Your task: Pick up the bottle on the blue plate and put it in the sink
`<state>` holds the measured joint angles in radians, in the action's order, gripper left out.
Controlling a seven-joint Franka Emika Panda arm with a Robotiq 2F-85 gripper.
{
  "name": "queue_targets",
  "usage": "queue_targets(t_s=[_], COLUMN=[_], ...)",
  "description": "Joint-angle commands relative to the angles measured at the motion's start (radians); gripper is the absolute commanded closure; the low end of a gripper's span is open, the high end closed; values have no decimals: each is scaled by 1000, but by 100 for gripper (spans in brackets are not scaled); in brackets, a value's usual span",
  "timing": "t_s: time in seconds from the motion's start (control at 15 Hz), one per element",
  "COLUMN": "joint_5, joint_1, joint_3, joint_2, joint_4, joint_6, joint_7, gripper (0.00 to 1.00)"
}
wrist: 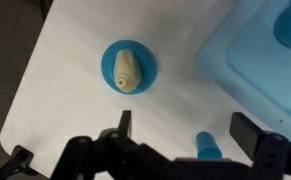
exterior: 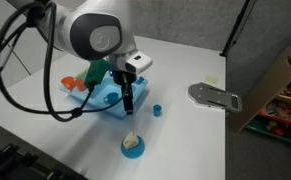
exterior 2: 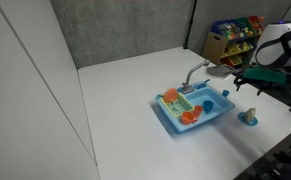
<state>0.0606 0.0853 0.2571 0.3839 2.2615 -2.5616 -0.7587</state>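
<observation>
On the blue plate [wrist: 146, 62], at about eleven o'clock from the gripper [wrist: 185, 127], stands the bottle [wrist: 126, 71]. The gripper hangs above it, wide apart and empty, likely so it can come down around the bottle. The sink [wrist: 230, 60] sits at two o'clock.

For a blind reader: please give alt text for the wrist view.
A cream bottle stands on a blue plate on a white table. The open gripper is at the bottom edge, a blue cup near it; the sink is upper right.
</observation>
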Motion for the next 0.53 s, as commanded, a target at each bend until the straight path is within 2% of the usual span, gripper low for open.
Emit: queue_targets(t_s=[0.0, 0.47], joint_5=[-26, -14], joint_1=[22, 17], joint_3=[16, 59], joint_2=[-5, 87], joint_4=[58, 83], joint_6=[-46, -144], joint_7=[47, 58], gripper=[0, 0])
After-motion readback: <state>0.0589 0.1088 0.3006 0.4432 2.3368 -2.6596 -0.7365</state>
